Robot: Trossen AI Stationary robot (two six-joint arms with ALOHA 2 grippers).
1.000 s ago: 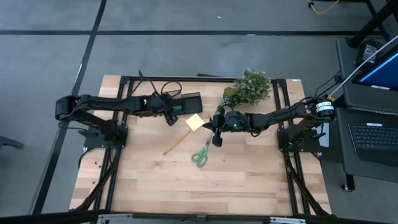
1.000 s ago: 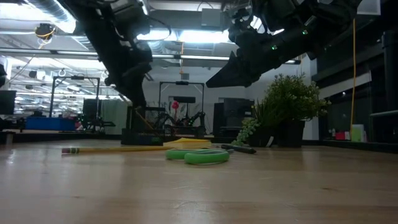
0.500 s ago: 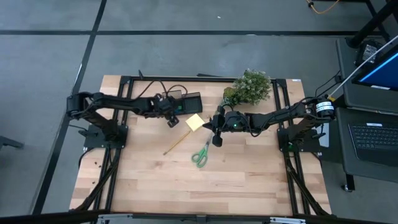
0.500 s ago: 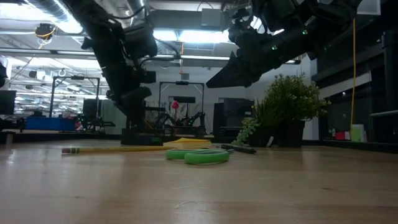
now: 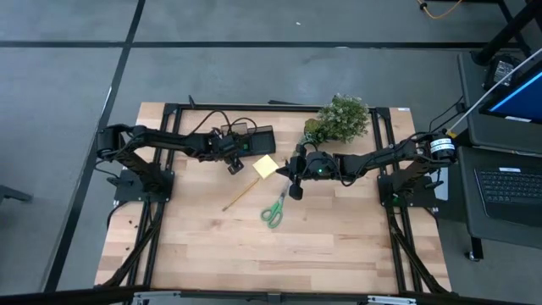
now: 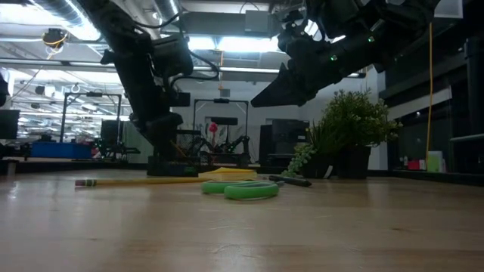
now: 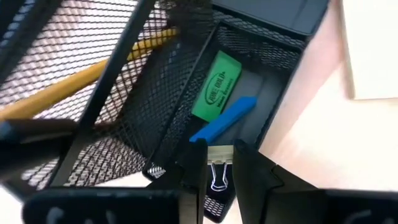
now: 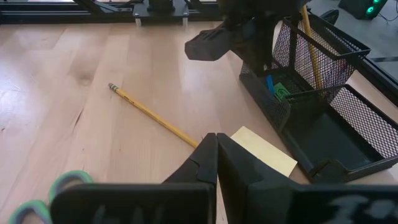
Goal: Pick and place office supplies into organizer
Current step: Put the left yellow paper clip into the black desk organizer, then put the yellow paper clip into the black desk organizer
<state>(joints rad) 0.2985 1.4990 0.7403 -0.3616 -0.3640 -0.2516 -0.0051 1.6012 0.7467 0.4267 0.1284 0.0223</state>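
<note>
A bushy plant point(image 5: 341, 118) stands at the far edge of the counter point(image 5: 339, 246), just behind the right arm. Loose on the wood lie a yellow sticky-note pad point(image 5: 265, 167), a wooden pencil point(image 5: 240, 195) and green-handled scissors point(image 5: 273, 209), all near the middle.

The left hand point(image 7: 219, 163) reaches out level from its side and hangs over the black mesh organizer point(image 5: 254, 140), fingers a little apart with a binder clip between them. The right hand point(image 8: 216, 155) stretches in from the other side and hovers above the pad's near corner, fingers pressed together and empty.

Inside the organizer's low compartment sit a green eraser point(image 7: 216, 85) and a blue piece point(image 7: 222, 119); a second pencil point(image 7: 81, 78) leans in the tall mesh cup.
</note>
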